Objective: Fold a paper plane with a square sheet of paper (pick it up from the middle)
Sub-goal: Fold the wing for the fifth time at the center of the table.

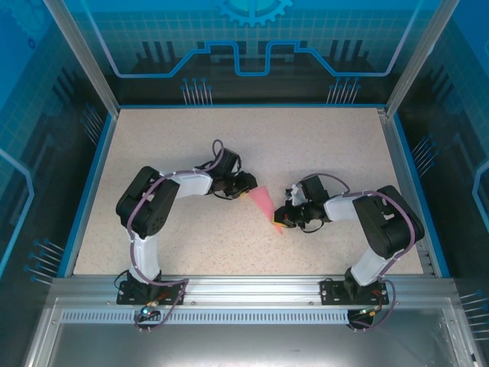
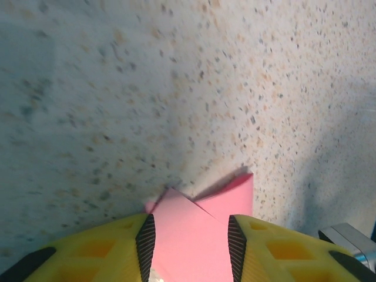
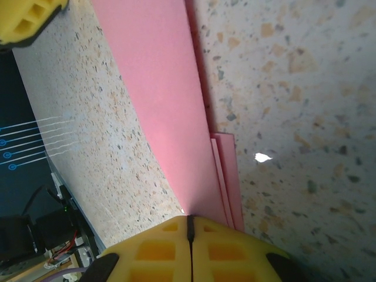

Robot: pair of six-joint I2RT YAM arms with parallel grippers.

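Observation:
The pink-red sheet of paper (image 1: 265, 204) lies mid-table, folded into a narrow pointed wedge. Its wide end is at my left gripper (image 1: 248, 189) and its point at my right gripper (image 1: 284, 219). In the left wrist view the left gripper (image 2: 191, 244) has its jaws apart, and the paper (image 2: 200, 229) fills the gap between the black pads, a creased flap showing ahead. In the right wrist view the right gripper (image 3: 189, 222) is shut, and a lifted strip of the paper (image 3: 158, 100) runs down into its closed seam. More layers lie flat beside it.
The speckled table (image 1: 176, 130) has a blue rim (image 1: 92, 183), and the enclosure's posts stand beyond the rim. A yellow finger of the left gripper (image 3: 26, 20) shows in the top-left corner of the right wrist view. Both arm bases sit at the near edge.

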